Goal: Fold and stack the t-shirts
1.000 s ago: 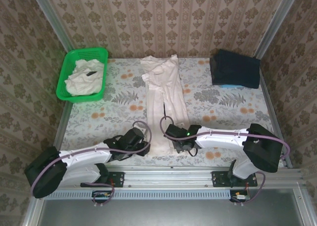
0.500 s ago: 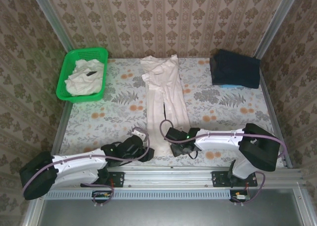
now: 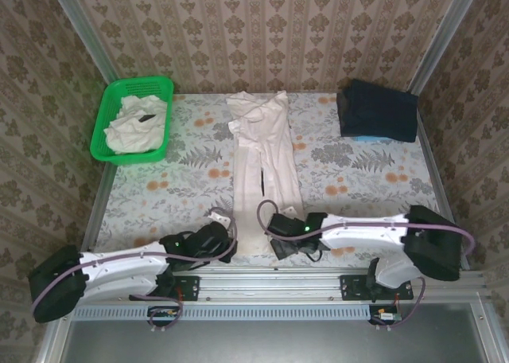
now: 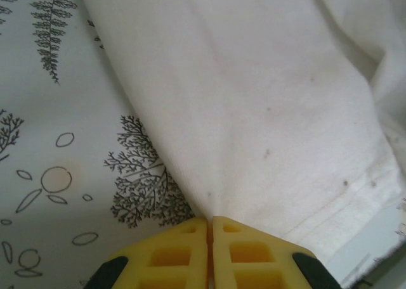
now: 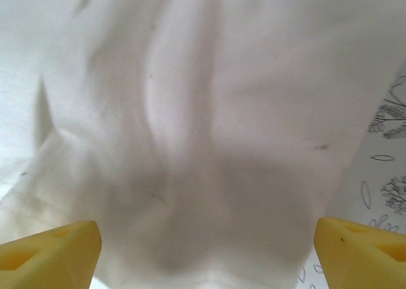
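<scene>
Lying down the middle of the flower-patterned desk (image 3: pixel 358 180), the t-shirt (image 3: pixel 265 164) is a narrow strip folded lengthways. Its long axis runs from the near hem, by the arm bases, straight away to the collar end near the back wall. A dark folded pile (image 3: pixel 377 110) sits well off the shirt's far right, and a green basket (image 3: pixel 102 140) with the other t-shirts (image 3: pixel 131 128) bundled inside sits well off its far left. Neither is close enough to get in the way. Both arms reach the shirt's near hem about equally, so the rest of the cloth lies ahead of them. The left gripper (image 4: pixel 210 220) is at the hem's left corner, closed tight, with cloth puckering into the seam between its fingers, so it appears to have that corner pinched. The right gripper (image 5: pixel 206 254) hovers over the hem's right side, spread wide and holding nothing, with cloth beneath the gap. The coming fold likely needs it to close there, then both arms to carry the hem along the shirt's length toward the collar.
</scene>
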Controlling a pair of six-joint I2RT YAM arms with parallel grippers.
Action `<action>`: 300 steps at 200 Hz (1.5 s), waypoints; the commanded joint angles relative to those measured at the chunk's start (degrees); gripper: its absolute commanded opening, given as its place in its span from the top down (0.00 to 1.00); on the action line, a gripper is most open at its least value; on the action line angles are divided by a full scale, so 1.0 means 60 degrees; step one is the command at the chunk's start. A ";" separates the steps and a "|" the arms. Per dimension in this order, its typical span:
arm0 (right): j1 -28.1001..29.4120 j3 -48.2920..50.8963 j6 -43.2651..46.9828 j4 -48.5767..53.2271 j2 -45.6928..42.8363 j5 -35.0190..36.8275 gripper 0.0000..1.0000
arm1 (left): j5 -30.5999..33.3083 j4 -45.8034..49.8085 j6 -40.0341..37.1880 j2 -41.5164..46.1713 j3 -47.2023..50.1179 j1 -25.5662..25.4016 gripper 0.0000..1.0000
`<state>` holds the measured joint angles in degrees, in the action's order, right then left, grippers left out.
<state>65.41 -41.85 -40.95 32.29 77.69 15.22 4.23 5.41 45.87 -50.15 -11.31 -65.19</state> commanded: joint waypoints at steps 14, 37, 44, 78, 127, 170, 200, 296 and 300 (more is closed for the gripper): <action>-0.0081 0.1587 -0.1291 -0.1557 -0.1938 -0.0307 0.13 | -0.0309 0.0786 0.0552 0.1101 0.0521 -0.0063 0.79; -0.0362 0.2315 -0.2350 -0.1319 -0.2674 -0.0226 0.16 | -0.0402 0.0972 0.0866 0.1670 0.0704 -0.0114 0.60; -0.0455 0.2431 -0.2533 -0.1076 -0.2860 -0.0254 0.17 | -0.0446 0.0954 0.0922 0.1860 0.0766 -0.0156 0.55; -0.0763 0.2945 -0.2708 -0.1635 -0.3130 -0.1272 0.21 | -0.0705 0.0679 0.1082 0.2228 0.0929 -0.0275 0.46; -0.0881 0.2689 -0.2711 -0.1656 -0.2379 -0.1552 0.31 | -0.0746 -0.0387 0.1188 0.1217 0.0891 -0.0541 0.44; -0.0897 0.2554 -0.2740 -0.1803 -0.1650 -0.1784 0.42 | -0.0709 -0.0970 0.1177 -0.0200 0.0680 -0.0561 0.46; -0.0896 0.2565 -0.2727 -0.2217 -0.1498 -0.1904 0.55 | -0.1003 -0.1434 0.0973 -0.0927 0.0268 -0.0589 0.58; -0.0896 0.2177 -0.2345 -0.1588 -0.2333 -0.1686 0.89 | -0.1154 -0.1402 0.0726 0.0518 0.0238 -0.0605 1.00; -0.0896 0.2182 -0.2330 -0.1519 -0.2417 -0.1661 0.90 | -0.1127 -0.1272 0.0743 0.0634 0.0267 -0.0605 1.00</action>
<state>59.88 -27.59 -55.44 23.27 66.17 6.15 -0.82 -2.87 50.28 -49.34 -11.22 -68.25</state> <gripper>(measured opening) 0.127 0.054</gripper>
